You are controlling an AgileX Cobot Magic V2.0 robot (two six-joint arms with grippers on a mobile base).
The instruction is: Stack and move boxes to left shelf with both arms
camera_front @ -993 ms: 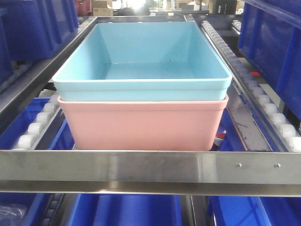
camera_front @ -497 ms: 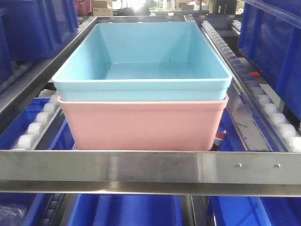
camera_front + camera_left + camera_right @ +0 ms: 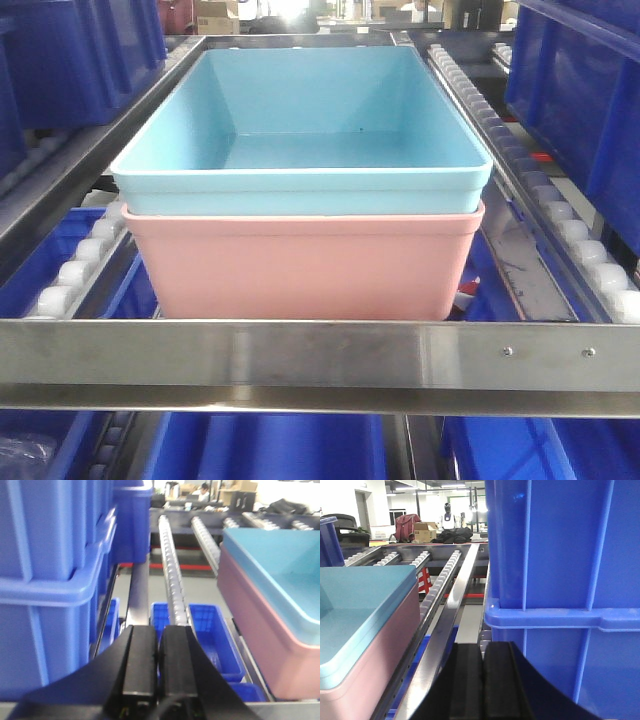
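Observation:
The light blue box is nested inside the pink box, and the stack rests on the roller rails of the left shelf just behind its flat steel front bar. Neither gripper shows in the front view. In the left wrist view my left gripper is shut and empty, left of the stacked boxes and apart from them. In the right wrist view my right gripper is shut and empty, to the right of the stack with a steel rail between.
Dark blue crates flank the bay on both sides; one stands close to each gripper. More blue crates sit on the lower level. White roller rails run along the bay.

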